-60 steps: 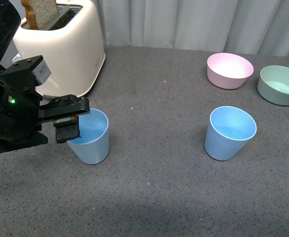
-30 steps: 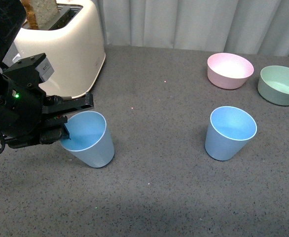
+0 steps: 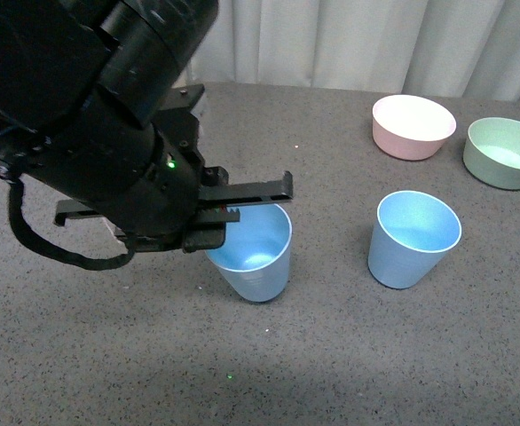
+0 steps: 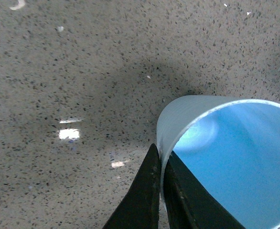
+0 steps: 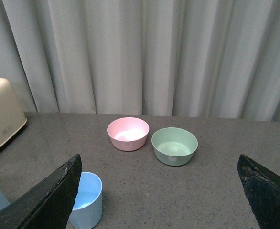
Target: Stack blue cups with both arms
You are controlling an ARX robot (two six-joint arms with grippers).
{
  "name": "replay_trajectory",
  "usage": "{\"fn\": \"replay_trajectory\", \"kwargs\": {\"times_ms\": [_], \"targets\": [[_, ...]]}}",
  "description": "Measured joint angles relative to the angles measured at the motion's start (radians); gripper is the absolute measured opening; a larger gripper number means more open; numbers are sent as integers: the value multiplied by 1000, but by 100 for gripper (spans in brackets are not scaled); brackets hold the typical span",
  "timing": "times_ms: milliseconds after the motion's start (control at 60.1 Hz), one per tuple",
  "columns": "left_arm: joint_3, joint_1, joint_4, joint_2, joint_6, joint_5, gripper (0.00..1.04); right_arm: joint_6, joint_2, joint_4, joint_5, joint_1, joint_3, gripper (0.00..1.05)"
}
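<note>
My left gripper (image 3: 217,222) is shut on the near-left rim of one blue cup (image 3: 253,253), which stands upright at the middle of the table. In the left wrist view the two fingers (image 4: 149,191) pinch the cup's wall (image 4: 171,129), one inside and one outside. The second blue cup (image 3: 414,240) stands alone to the right, about a cup's width from the held one. My right gripper (image 5: 159,191) is open, wide and high, empty between its fingers, facing level toward the back of the table. The right arm is out of the front view.
A pink bowl (image 3: 413,126) and a green bowl (image 3: 506,153) sit at the back right, behind the free cup. A cream toaster (image 5: 0,121) stands at the far left; my left arm hides it in the front view. Grey curtains close the back.
My left arm has swung right with the cup, carrying it from beside the toaster to the table's middle. The cup tilted on the way and is upright now. The other cup has not moved.
</note>
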Motion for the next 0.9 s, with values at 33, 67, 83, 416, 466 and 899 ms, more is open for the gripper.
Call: {"fn": "replay_trajectory", "kwargs": {"times_ms": [33, 67, 83, 416, 466, 899], "targets": [[6, -4, -2, 7, -3, 0, 4, 0, 0, 0, 0, 0, 0, 95], [15, -10, -2, 16, -3, -1, 4, 0, 0, 0, 0, 0, 0, 95], [21, -13, -2, 21, -3, -2, 4, 0, 0, 0, 0, 0, 0, 95], [94, -26, -36, 64, 0, -20, 4, 0, 0, 0, 0, 0, 0, 95], [98, -26, -39, 68, 0, -21, 4, 0, 0, 0, 0, 0, 0, 95], [114, -33, -62, 70, 1, 2, 26, 0, 0, 0, 0, 0, 0, 95]]}}
